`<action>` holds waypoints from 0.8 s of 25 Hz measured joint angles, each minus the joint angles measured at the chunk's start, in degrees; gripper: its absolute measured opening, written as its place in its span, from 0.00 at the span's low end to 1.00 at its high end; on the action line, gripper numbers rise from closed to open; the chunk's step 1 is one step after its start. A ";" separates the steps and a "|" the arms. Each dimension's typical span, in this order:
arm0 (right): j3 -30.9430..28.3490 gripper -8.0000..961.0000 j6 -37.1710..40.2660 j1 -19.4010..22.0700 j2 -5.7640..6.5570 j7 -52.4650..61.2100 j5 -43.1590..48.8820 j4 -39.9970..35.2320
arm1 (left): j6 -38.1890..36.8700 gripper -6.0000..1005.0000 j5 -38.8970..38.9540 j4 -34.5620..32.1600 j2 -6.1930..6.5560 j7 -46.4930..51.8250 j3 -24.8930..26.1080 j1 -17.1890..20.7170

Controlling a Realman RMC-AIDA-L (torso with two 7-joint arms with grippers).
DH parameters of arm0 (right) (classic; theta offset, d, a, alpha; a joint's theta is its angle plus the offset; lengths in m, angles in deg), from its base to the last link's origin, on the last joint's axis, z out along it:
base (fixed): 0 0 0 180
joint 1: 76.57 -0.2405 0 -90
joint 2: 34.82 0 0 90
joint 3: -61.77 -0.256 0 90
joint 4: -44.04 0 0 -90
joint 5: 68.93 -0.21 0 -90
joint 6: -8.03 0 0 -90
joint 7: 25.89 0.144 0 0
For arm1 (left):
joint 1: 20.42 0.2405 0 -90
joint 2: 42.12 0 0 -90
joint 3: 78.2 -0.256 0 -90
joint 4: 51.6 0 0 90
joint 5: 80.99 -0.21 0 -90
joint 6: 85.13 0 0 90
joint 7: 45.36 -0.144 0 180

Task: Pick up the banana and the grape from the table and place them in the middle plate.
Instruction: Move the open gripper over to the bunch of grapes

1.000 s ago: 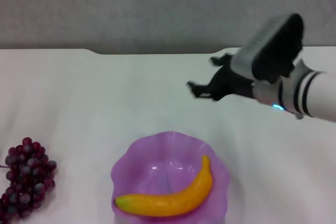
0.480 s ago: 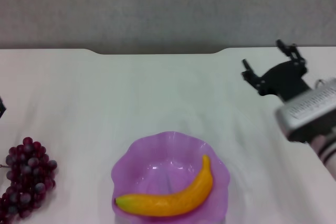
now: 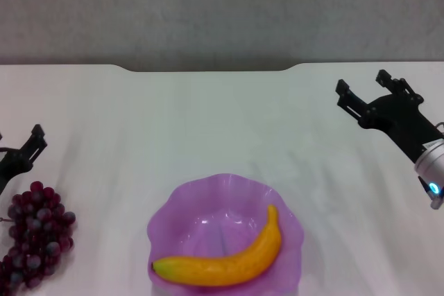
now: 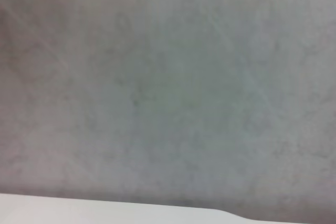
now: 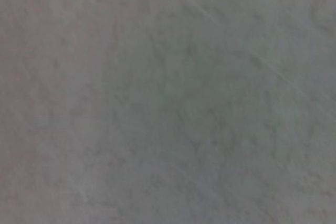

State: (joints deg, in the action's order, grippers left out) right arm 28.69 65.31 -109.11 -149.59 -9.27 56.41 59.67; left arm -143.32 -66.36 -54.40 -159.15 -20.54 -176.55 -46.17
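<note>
Right gripper (image 3: 366, 88) fingers apart over white table (image 3: 208, 123); grey wall (image 3: 208, 12) behind.

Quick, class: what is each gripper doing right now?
Left gripper: at the table's left edge, just above the grape, holding nothing.
Right gripper: open, empty, raised at the right side.

The middle plate (image 3: 173, 220) looks glossy translucent plastic, the table (image 3: 208, 123) matt and smooth.
</note>
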 joint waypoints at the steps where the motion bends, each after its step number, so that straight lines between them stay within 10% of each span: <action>1: 0.09 0.92 -0.14 -0.42 -0.15 2.17 0.16 -1.35 | 0.00 0.86 -0.48 -0.19 0.01 0.12 0.00 -0.11; 8: 1.85 0.92 -3.64 -0.88 -0.17 1.01 0.23 -2.43 | -4.05 0.86 -3.74 -3.14 0.80 2.50 -0.03 1.00; 16: 2.03 0.92 -7.05 -0.90 -0.21 -3.48 0.26 -1.98 | 2.84 0.86 -18.17 -21.61 9.31 20.37 1.04 8.05; 20: 2.05 0.92 -8.17 -0.98 -0.16 -3.84 0.25 -1.95 | 17.22 0.86 -22.69 -32.50 10.91 22.14 5.50 10.87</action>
State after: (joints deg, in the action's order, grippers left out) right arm 30.73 57.14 -110.09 -149.75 -13.11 56.66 57.72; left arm -126.10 -89.06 -86.90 -148.24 1.60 -171.06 -35.30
